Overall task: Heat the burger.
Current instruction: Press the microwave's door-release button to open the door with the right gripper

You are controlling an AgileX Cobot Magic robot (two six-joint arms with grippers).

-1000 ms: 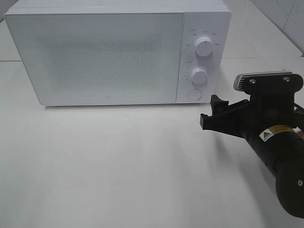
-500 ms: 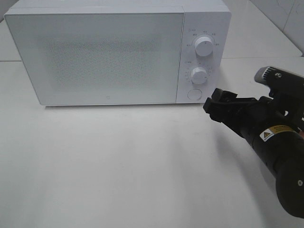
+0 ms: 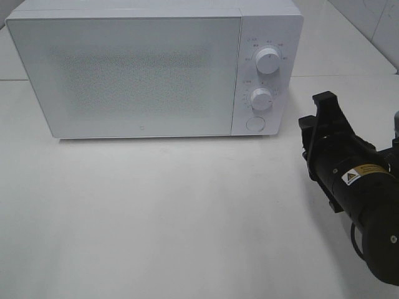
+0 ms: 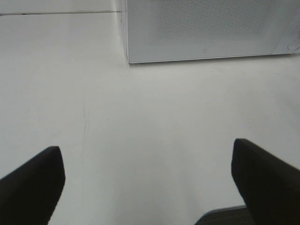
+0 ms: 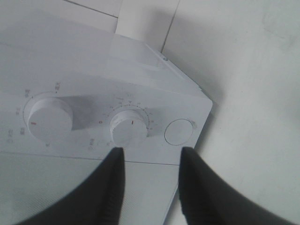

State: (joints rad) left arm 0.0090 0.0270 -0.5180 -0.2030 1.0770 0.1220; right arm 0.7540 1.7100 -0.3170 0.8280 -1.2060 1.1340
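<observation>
The closed microwave (image 3: 156, 68) fills the back of the tabletop (image 3: 156, 218), its shut door (image 3: 124, 81) a flat wall. A broad bare stretch of tabletop lies open before it. The right gripper (image 3: 315, 112) stands beside the control panel (image 3: 268, 37), near its lower knob (image 3: 261, 98), not touching.

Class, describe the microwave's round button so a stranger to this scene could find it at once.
Find the white microwave on the table, then the narrow control strip on its right side. The button sits at the strip's bottom, below the upper knob and lower knob; unlike them it is flat, with no pointer or scale marks.
</observation>
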